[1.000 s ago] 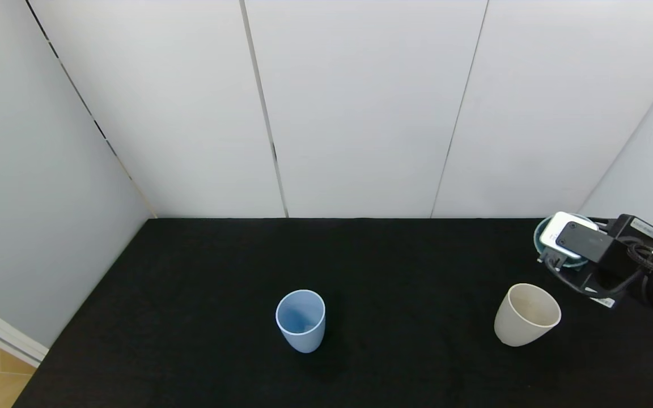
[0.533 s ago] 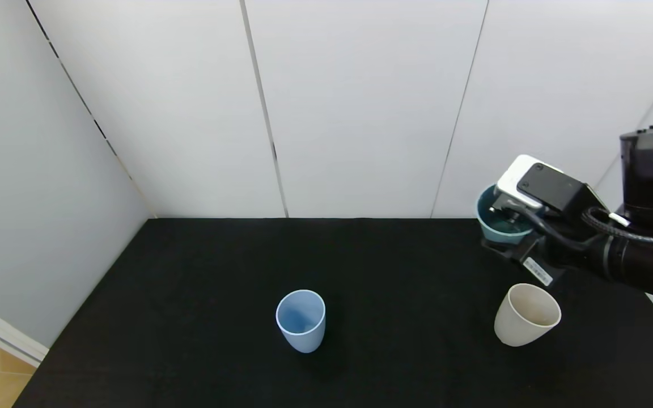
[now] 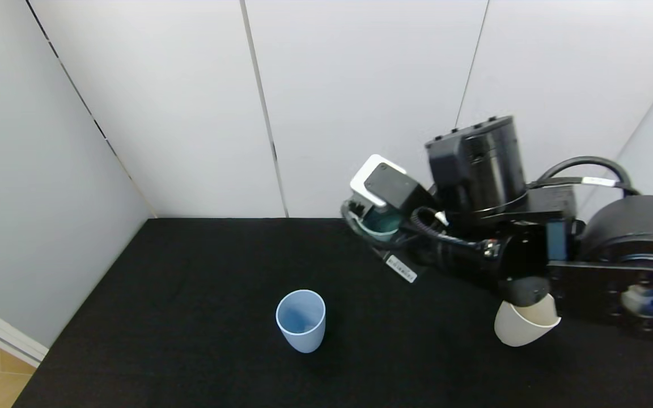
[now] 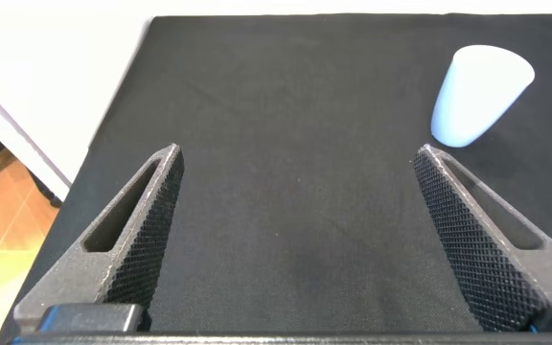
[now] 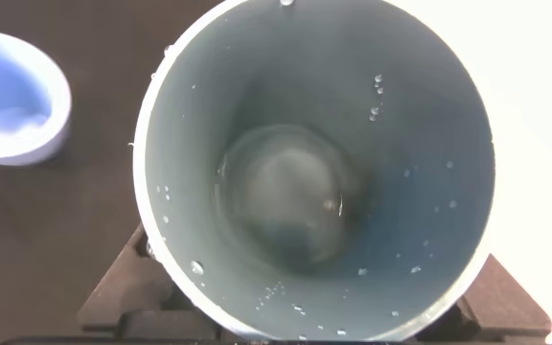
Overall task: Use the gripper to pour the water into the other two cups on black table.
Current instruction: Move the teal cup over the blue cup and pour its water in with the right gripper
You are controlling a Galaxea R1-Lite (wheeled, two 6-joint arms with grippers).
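- Behind the light blue cup (image 3: 300, 320) and above the black table (image 3: 190, 283), the right gripper (image 3: 380, 226) pinches the mint-green cup (image 5: 314, 172), upright, water (image 5: 286, 206) pooled inside.
- Carrying step, I judge; next, descend over the light blue cup and tilt.
- Right of it stands the cream-beige cup (image 3: 522, 328).
- Left gripper (image 4: 295, 240) hangs spread, idle.

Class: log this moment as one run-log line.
right gripper: holds green cup above black table | blue cup: upright | left gripper: open, idle

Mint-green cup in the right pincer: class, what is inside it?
Inside the mint-green cup, droplets cling to the teal wall and a shallow water pool glints at the bottom; its depth cannot be judged.
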